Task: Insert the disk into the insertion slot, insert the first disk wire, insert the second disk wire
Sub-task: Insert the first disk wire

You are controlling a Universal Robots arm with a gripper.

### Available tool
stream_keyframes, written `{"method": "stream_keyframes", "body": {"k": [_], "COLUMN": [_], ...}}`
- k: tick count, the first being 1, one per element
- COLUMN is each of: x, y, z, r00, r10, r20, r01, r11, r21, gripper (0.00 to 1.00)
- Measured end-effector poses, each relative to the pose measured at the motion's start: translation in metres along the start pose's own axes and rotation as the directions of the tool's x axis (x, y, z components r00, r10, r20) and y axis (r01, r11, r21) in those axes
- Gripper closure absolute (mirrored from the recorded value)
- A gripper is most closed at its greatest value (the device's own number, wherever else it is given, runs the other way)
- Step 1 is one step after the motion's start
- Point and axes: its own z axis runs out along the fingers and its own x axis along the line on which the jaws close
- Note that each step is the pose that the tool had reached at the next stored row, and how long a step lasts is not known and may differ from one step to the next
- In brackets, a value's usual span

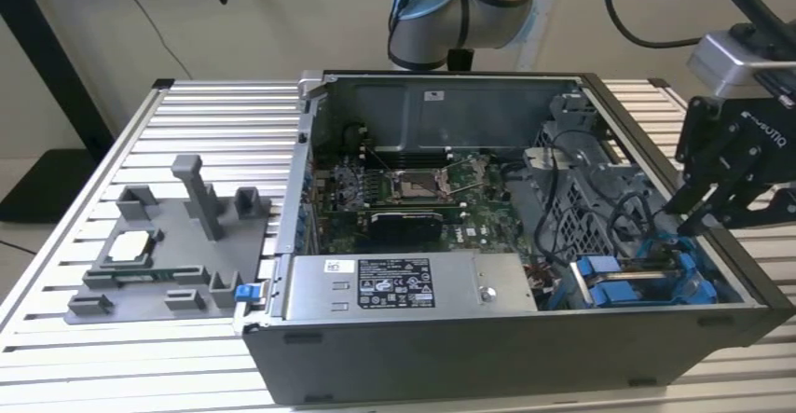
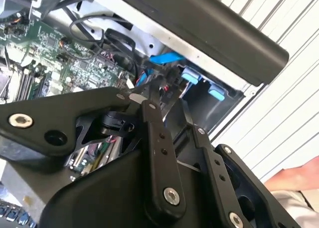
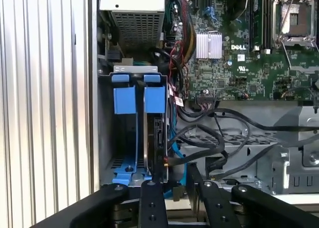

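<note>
Roughly tallied: one open computer case [image 1: 498, 366], one power-supply box [image 3: 132, 23], one motherboard [image 3: 224, 73], one insertion slot [image 3: 105, 138], two blue carrier frames [image 3: 124, 99], one disk [image 3: 155, 143], one blue wire [image 3: 173, 155], one gripper [image 3: 175, 188].

Insertion slot just beside the power-supply box, running away from it. Both frames upright inside, side by side, tabs at the end nearest the box. Disk seated on edge under the second frame [image 3: 154, 99], right beside the blue wire.

Gripper at the slot's end farthest from the power-supply box, just past the disk's edge, close by the blue wire. Touching either one or not: cannot tell. Open. Seen in the exterior view low over that same far end [image 1: 688, 222].
</note>
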Motion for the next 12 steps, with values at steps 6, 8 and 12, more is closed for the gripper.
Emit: {"method": "stream_keyframes", "body": {"k": [6,8,12], "x": [-0.0007,-0.0007,-0.0005], "y": [-0.0171,-0.0199,-0.0201], "z": [-0.0002,0.0004,0.0029], "r00": [1.0,1.0,1.0], "r10": [0.0,0.001,0.002], "r20": [-0.0002,-0.0001,-0.0003], "r01": [0.0,-0.001,-0.002], "r11": [1.0,1.0,0.9997], "r21": [-0.0056,-0.0097,-0.0245], "gripper": [0.0,0.0,0.0]}}
